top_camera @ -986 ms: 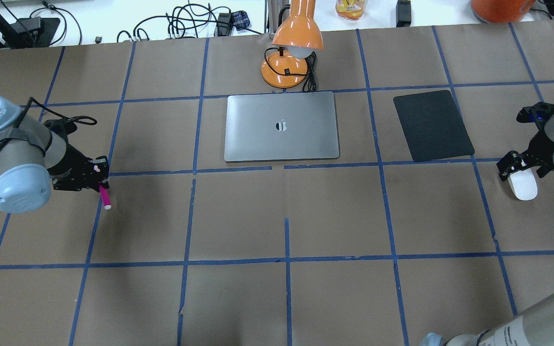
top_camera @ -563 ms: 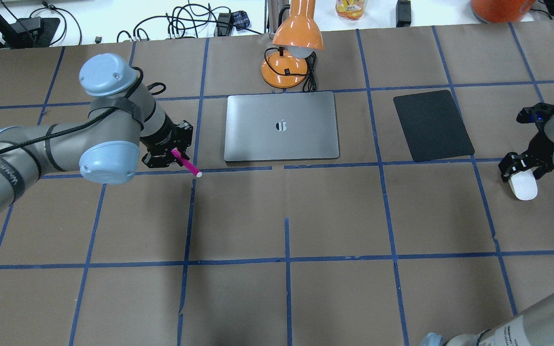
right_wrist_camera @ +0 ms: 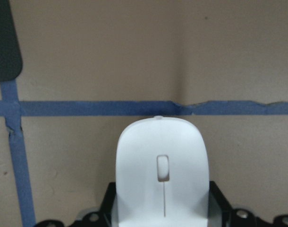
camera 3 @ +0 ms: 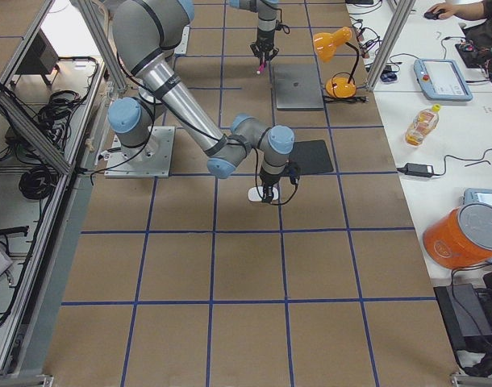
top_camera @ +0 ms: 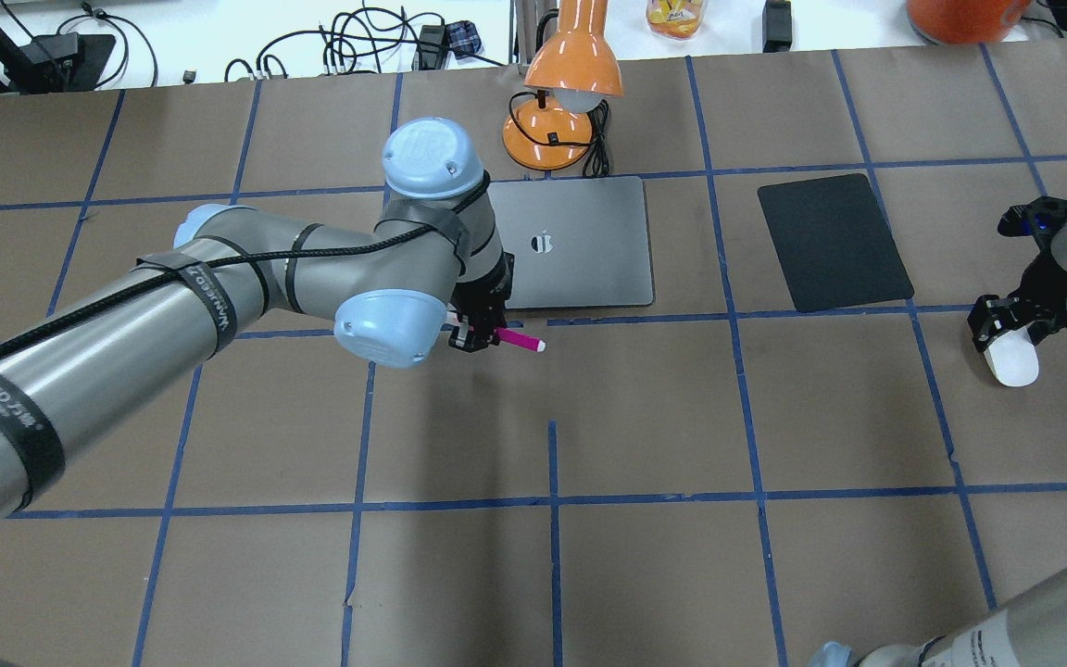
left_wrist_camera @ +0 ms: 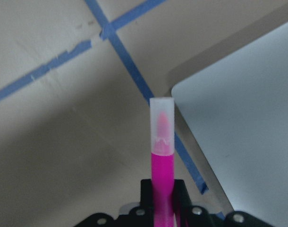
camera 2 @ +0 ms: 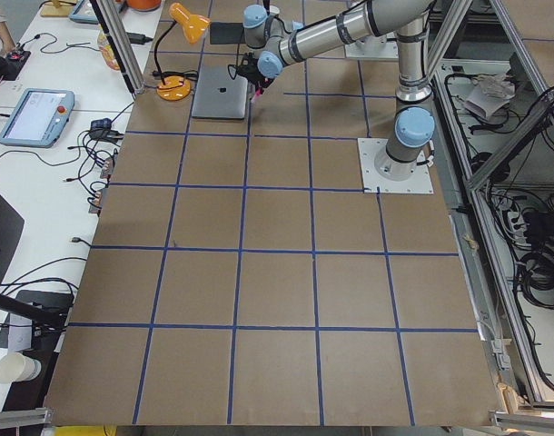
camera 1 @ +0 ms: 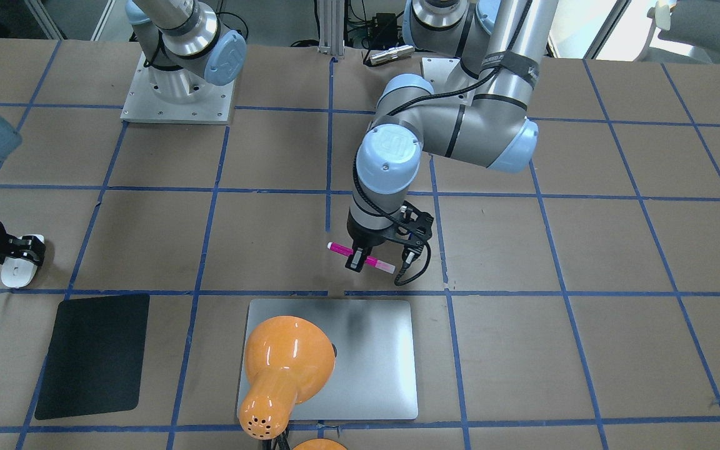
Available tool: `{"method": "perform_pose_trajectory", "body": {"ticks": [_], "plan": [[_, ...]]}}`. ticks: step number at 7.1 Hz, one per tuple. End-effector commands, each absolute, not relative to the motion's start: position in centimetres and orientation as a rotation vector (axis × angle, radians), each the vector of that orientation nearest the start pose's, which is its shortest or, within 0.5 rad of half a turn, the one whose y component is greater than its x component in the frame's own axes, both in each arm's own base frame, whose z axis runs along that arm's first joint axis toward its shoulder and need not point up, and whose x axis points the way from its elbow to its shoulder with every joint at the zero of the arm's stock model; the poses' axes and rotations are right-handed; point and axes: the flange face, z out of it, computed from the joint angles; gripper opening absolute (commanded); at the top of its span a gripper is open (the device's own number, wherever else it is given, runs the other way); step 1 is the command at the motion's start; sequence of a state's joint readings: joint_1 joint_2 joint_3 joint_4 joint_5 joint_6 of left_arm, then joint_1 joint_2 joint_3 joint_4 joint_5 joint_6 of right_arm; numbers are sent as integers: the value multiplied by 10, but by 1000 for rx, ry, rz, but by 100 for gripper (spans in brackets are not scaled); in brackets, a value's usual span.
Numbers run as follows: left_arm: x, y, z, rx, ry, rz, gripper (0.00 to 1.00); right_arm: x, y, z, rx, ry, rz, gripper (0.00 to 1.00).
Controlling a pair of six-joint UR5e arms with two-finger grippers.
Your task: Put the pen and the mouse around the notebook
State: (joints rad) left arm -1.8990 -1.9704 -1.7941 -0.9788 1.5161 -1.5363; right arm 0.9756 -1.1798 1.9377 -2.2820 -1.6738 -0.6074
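The magenta pen [top_camera: 521, 342] lies level in my left gripper [top_camera: 478, 334], which is shut on its middle. It hangs just off the robot-side edge of the silver notebook [top_camera: 580, 250], left of that edge's centre. In the front-facing view the pen [camera 1: 338, 248] sticks out on both sides of the left gripper [camera 1: 358, 257]. The left wrist view shows the pen's pale tip [left_wrist_camera: 162, 127] beside the notebook's corner [left_wrist_camera: 248, 142]. Far right, my right gripper [top_camera: 1006, 335] is shut on the white mouse [top_camera: 1013, 364], low over the paper. I cannot tell if the mouse [right_wrist_camera: 162, 175] touches the table.
A black sheet [top_camera: 834, 243] lies between the notebook and the mouse. An orange desk lamp [top_camera: 563, 102] stands behind the notebook, its shade [camera 1: 285, 369] hiding part of it in the front-facing view. Brown paper with blue tape lines covers the table.
My left arm has swung right with the pen, from the table's far left to the notebook's near edge. The right gripper and mouse have hardly moved.
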Motion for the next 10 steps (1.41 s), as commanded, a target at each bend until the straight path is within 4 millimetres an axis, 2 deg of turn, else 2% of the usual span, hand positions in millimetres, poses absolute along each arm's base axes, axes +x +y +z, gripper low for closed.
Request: {"method": "perform_pose_trajectory", "body": {"ticks": [1,3,4,5,6,8,9,10], "plan": [[-364,-473,192,-1842,2485,148,0,-205,-523,202,-21,3220,113,54],[-369,-475,177,-1911,2416,194,0,-201,-538,224,-42,3234,30,54],[-370,-477,177,-1916,2414,190,0,-184,-556,235,-107,3250,-12,55],[-370,-478,176,-1922,2409,190,15,-153,-577,245,-160,3259,-59,55],[-371,-481,174,-2008,2336,197,17,-119,-596,246,-200,3257,-86,55],[-373,-485,179,-2027,2329,189,20,-57,-647,248,-243,3251,-170,55],[-372,-485,179,-2019,2324,183,42,-31,-669,237,-280,3244,-178,55],[-371,-483,177,-2011,2320,183,99,-17,-681,223,-290,3237,-168,55]]}}
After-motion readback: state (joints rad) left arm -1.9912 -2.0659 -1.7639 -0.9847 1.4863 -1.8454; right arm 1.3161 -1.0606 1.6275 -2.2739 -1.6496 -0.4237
